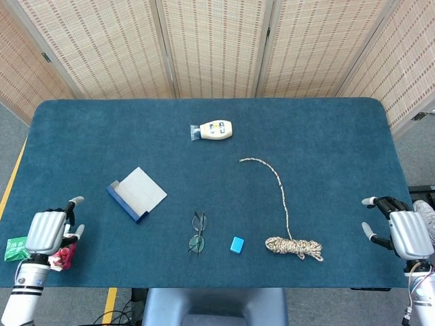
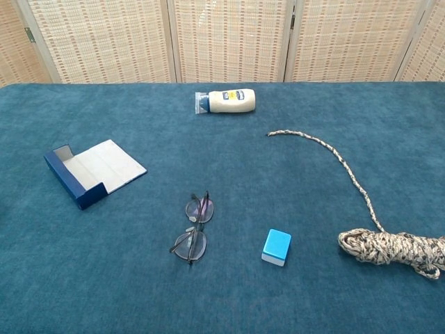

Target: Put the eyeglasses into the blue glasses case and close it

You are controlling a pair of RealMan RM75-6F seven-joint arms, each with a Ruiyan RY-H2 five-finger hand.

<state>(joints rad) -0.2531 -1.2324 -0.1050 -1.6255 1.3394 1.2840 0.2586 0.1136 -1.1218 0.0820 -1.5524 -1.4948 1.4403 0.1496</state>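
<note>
The folded eyeglasses (image 1: 197, 232) (image 2: 192, 227) lie on the blue cloth near the table's front edge, left of centre. The blue glasses case (image 1: 136, 193) (image 2: 92, 170) lies open to their left, its white lining facing up. My left hand (image 1: 50, 231) hovers at the front left corner, far from the case, fingers apart and holding nothing. My right hand (image 1: 401, 231) sits at the front right edge, fingers loosely curled, with nothing in it. Neither hand shows in the chest view.
A white lotion bottle (image 1: 212, 130) (image 2: 226, 101) lies at the back middle. A coiled rope (image 1: 294, 246) (image 2: 389, 247) trails from front right toward the centre. A small light-blue block (image 1: 236, 244) (image 2: 276, 246) sits right of the glasses. Green and red wrappers (image 1: 13, 248) lie at the front left corner.
</note>
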